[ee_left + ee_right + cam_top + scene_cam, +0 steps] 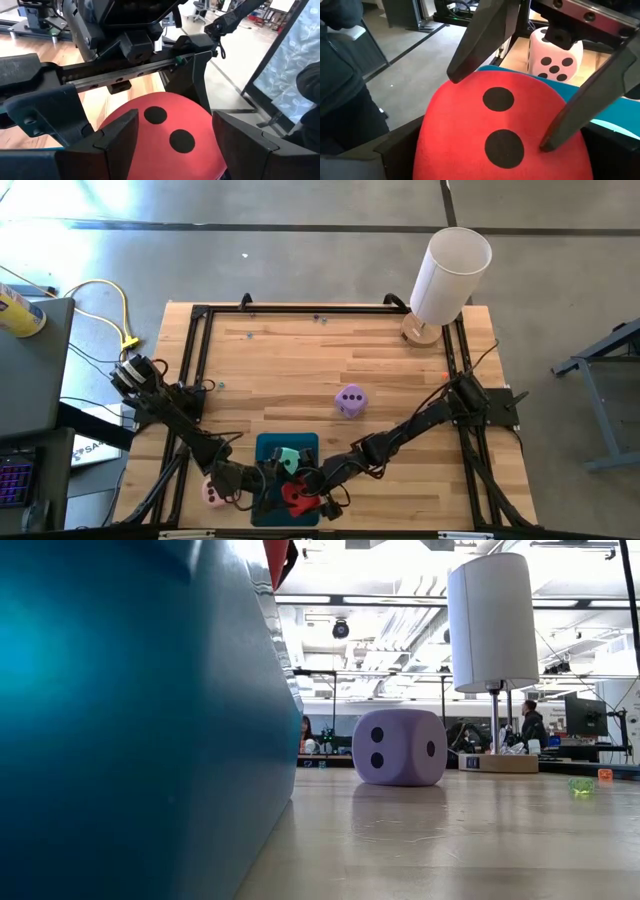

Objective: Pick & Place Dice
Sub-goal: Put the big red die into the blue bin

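Tray [268, 446] at table's [300, 360] front edge, centre. One die [289, 459] on it, another [296, 496] over it between both grippers (left [268, 492], right [318, 498]). Third die [214, 493] just left of tray, fourth [350, 401] behind-right. Cylinder [449, 275] at far right corner.

open-plan lab: concrete floor [300, 205], distant workbenches [560, 745]
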`<state>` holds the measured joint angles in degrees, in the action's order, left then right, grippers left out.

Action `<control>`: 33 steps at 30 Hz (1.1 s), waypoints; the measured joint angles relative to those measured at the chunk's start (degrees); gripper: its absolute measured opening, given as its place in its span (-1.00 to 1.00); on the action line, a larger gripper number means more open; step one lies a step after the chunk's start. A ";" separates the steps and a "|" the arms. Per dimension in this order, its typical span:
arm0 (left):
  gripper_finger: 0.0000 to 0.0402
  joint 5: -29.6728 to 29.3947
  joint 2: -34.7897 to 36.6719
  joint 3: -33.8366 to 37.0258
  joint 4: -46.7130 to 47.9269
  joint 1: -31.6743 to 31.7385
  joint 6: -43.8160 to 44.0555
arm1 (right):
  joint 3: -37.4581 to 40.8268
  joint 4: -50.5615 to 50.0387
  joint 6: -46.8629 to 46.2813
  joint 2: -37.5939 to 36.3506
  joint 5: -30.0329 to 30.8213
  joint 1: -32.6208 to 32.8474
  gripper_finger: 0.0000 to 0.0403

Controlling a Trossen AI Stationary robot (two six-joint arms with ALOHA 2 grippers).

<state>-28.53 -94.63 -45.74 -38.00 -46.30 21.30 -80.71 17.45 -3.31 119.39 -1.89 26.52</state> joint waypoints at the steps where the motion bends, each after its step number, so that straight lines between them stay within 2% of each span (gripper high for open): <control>1: 0.22 0.10 0.00 0.00 0.04 0.00 0.01 | 0.00 0.00 0.00 0.00 -0.02 0.00 0.98; 10: 0.22 0.20 0.00 0.00 0.23 -0.62 2.79 | 0.00 0.28 0.63 0.00 0.37 -0.06 0.98; 33: 0.22 -0.22 0.00 0.11 2.91 -3.17 3.02 | 0.09 2.84 3.62 0.11 0.48 -1.07 0.98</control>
<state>-28.75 -94.63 -45.63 -35.09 -49.47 24.32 -80.62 20.29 0.31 119.50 -1.41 25.45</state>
